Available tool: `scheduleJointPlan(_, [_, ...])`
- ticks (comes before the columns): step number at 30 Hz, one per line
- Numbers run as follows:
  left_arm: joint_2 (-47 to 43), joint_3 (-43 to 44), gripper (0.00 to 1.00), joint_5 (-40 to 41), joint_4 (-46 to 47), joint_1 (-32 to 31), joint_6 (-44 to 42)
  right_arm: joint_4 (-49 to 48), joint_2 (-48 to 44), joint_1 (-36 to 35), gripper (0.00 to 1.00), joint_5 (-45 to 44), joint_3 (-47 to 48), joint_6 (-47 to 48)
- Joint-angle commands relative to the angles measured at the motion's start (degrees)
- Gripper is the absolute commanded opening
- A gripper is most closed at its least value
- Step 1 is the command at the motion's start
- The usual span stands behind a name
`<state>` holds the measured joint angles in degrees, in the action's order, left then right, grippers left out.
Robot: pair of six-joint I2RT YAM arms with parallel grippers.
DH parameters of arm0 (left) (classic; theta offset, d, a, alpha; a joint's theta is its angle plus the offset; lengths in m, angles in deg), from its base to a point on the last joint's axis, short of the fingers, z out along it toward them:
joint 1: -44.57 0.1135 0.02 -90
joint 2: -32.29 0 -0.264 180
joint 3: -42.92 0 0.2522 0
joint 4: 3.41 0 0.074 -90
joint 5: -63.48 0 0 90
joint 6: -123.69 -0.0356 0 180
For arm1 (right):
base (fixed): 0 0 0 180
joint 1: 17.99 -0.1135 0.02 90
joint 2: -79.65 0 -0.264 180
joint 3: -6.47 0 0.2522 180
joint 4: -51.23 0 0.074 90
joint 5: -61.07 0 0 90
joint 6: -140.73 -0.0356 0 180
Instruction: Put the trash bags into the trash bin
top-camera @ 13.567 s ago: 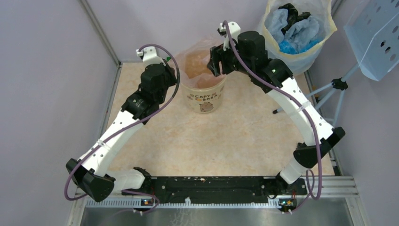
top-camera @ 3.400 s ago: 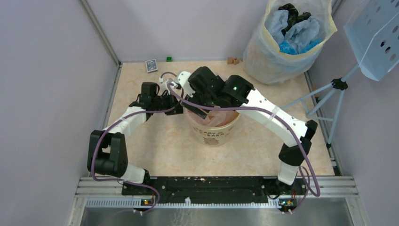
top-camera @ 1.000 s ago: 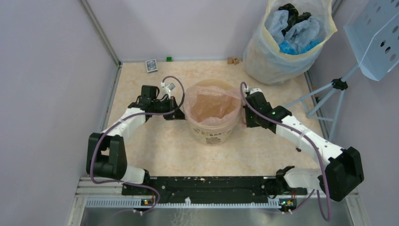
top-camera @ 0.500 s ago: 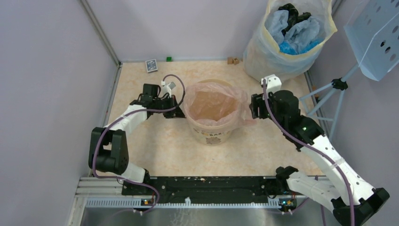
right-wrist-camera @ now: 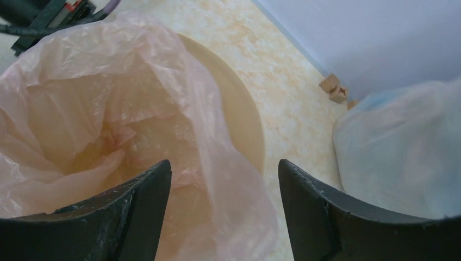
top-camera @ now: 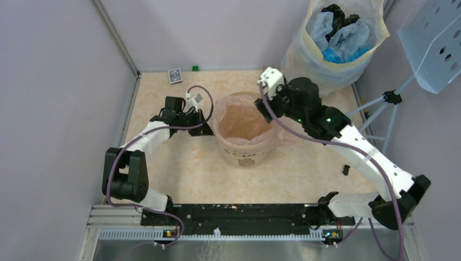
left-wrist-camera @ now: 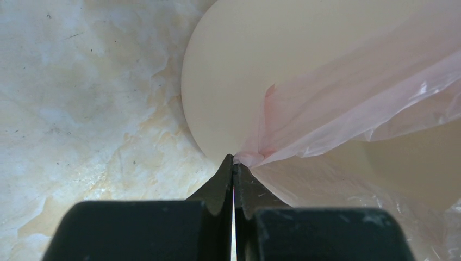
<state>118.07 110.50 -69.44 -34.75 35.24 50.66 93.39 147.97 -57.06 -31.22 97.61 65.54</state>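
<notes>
Left hand [left-wrist-camera: 234, 166] pinches the pink bag [left-wrist-camera: 348, 103] tight beside the bin [left-wrist-camera: 244, 70]; right hand [right-wrist-camera: 223, 179] gapes empty above it (stuffed big bag [top-camera: 337, 43] stands close behind).

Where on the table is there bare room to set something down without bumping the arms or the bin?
Bare tabletop lies between the trash bin and the base rail, and behind the bin beside the card box. Crowded: the rim, where the left gripper pinches the pink bag and the right gripper hangs open.

Stuffed bag [top-camera: 310, 68]; card [top-camera: 174, 75]; tripod [top-camera: 389, 98]
</notes>
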Motion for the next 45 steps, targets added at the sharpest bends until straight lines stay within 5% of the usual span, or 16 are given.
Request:
scheduleJointPlan(1, [-0.26,2.22,0.0,-0.05,2.27,-0.04,0.21,3.3,6.55,-4.67,0.72,-5.08,4.41,7.27])
scheduleJointPlan(8, [0.39,3.54,0.0,0.78,2.1,0.01,0.39,2.16,11.3,-4.91,0.6,-16.93,6.21,7.59])
scheduleJointPlan(12, [1.71,5.0,0.0,1.53,0.74,0.17,-0.65,2.25,11.96,-1.0,0.3,-14.71,9.17,3.95])
scheduleJointPlan(18, [4.2,7.04,0.0,1.36,-0.36,0.61,-1.23,4.82,15.51,5.33,0.05,-4.75,14.42,0.74])
scheduleJointPlan(35, [11.75,10.8,0.0,0.79,-1.37,1.84,-1.39,10.88,30.77,20.04,0.0,18.13,22.67,-10.21])
scheduleJointPlan(42, [11.84,8.11,0.0,-0.64,0.01,1.85,-0.8,8.77,29.03,20.26,0.0,21.88,13.94,-14.26])
scheduleJointPlan(45, [11.31,7.72,0.0,-0.5,0.12,1.84,-0.93,8.44,26.8,20.26,0.24,20.6,12.41,-16.57])
